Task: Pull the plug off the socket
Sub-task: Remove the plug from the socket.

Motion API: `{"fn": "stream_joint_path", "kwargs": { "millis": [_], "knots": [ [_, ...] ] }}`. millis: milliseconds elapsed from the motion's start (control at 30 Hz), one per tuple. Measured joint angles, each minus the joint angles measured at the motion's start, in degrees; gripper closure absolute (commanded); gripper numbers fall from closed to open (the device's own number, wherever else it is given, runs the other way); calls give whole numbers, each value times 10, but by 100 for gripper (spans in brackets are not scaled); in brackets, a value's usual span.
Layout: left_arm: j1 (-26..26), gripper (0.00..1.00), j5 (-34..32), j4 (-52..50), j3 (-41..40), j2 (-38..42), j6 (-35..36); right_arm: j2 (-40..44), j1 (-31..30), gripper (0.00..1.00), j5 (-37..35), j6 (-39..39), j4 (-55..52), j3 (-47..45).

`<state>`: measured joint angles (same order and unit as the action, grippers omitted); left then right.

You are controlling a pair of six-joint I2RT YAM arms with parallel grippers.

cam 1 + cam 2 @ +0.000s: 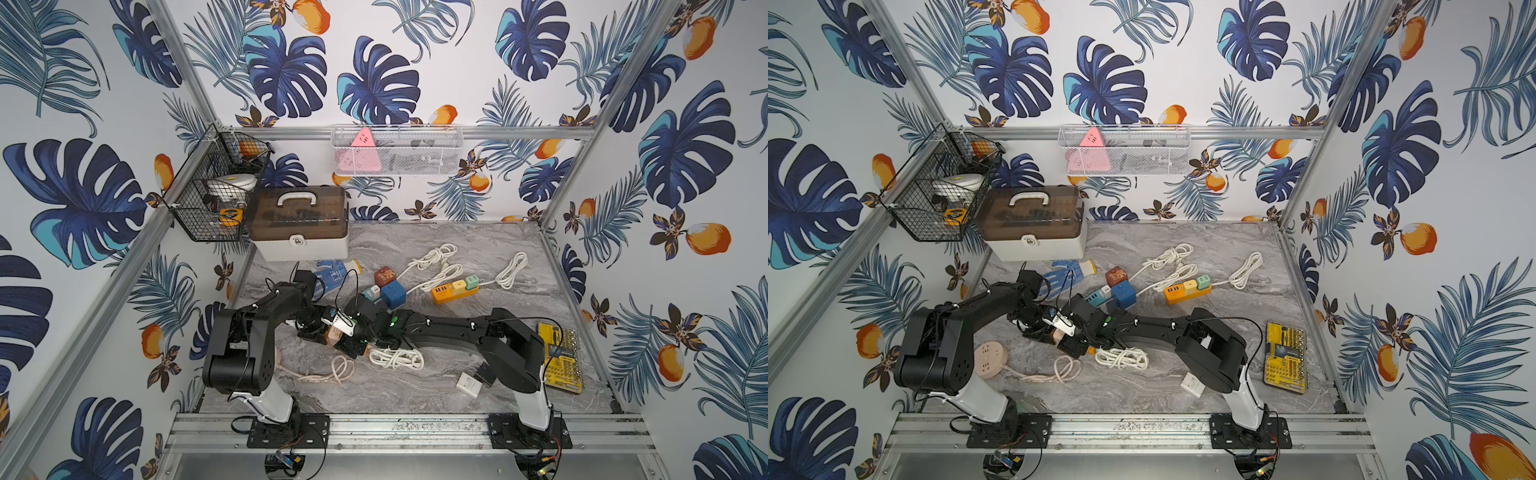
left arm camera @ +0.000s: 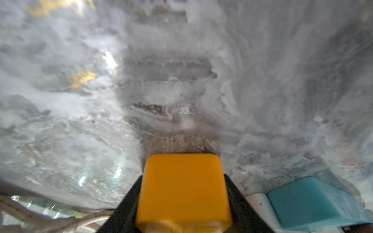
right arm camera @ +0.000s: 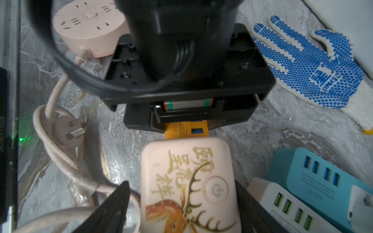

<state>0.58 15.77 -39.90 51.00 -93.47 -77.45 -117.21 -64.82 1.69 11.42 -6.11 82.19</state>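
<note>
Left end effector (image 2: pixel 182 176) clenches an orange plastic block (image 2: pixel 183 193); right end effector (image 3: pixel 181 182) straddles the deer-printed pink cube (image 3: pixel 187 159) butted against it, unclenched. Grey marbled worktop (image 1: pixel 457 257), leaf-papered walls (image 1: pixel 374 83).

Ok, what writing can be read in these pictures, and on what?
"XING": blue print on the glove, rest unclear.
Gold Chinese characters on the pink adapter: too stylised to read.
Power sign: the adapter's button.
Print on the orange block: blurred.

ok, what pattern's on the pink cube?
Cube: orange deer, gold antlers and characters; right wrist view.
</note>
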Motion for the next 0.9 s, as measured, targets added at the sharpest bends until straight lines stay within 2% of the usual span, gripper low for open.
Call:
{"fn": "stream_joint_path", "kwargs": {
  "millis": [167,433,700,900],
  "knots": [
    [0,100,0,0,0,0,0,-26,0,37,-12,6,-14,12],
    [0,100,0,2,-2,2,5,-32,0,69,-12,17,-30,27],
    [0,100,16,2,-7,3,7,-17,0,80,-7,31,-37,17],
    [0,100,27,-4,-9,4,7,-11,2,84,8,31,-51,19]
  ]
}}
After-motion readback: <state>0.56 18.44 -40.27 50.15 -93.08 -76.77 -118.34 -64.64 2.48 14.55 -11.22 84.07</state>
